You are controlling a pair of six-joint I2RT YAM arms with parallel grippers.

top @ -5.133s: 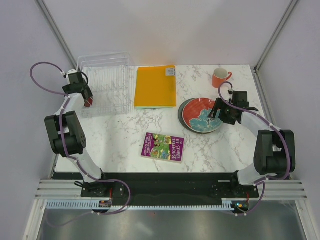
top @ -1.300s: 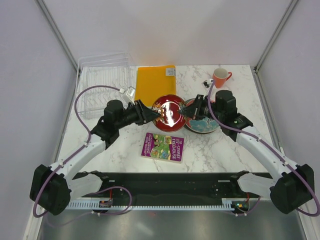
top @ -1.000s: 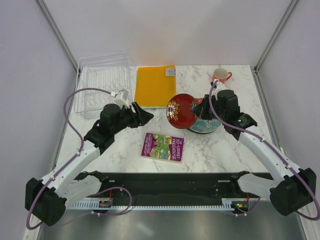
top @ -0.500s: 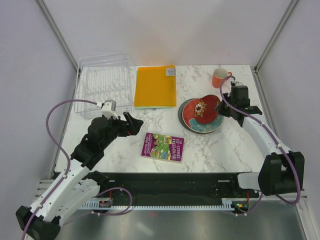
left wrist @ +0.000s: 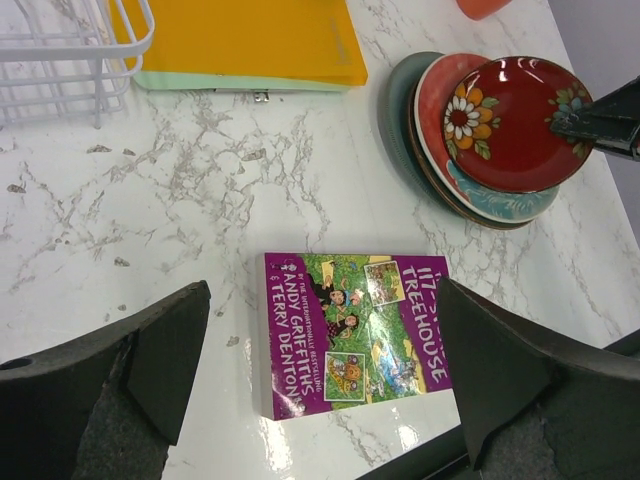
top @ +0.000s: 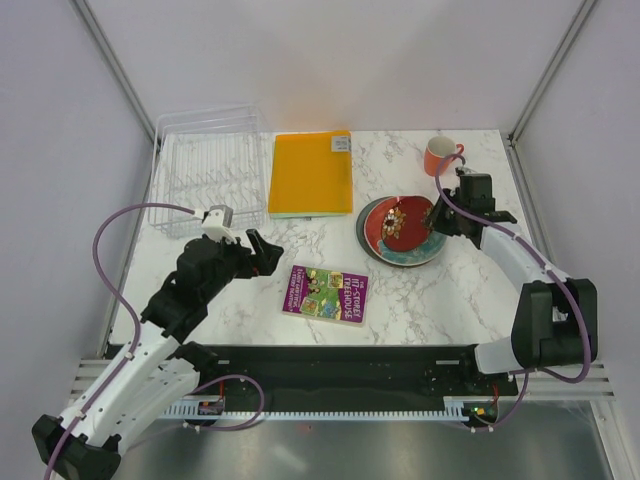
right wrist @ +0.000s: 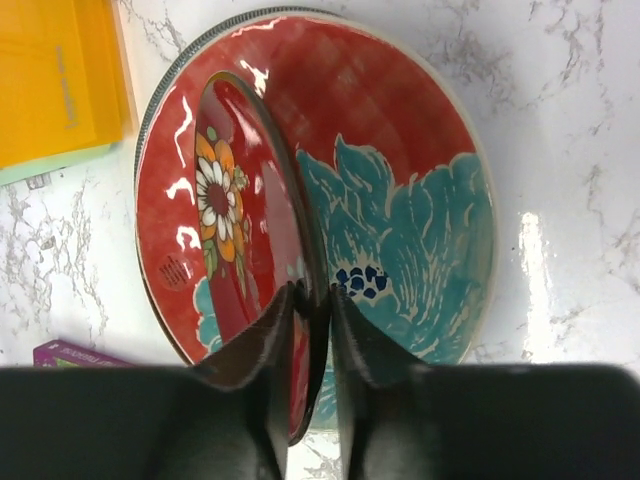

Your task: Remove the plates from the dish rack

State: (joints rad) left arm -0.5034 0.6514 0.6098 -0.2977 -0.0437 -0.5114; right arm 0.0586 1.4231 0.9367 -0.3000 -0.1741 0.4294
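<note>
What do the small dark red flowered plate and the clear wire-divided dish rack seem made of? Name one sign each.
Small dark red flowered plate: probably glazed ceramic; glossy highlights streak it. Clear dish rack: seemingly transparent plastic, tabletop showing through, with thin white wire dividers.

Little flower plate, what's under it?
The big red plate with teal blotches, on a darker plate whose rim peeks out. Fingers pinch the little plate. Anything lower is covered.
</note>
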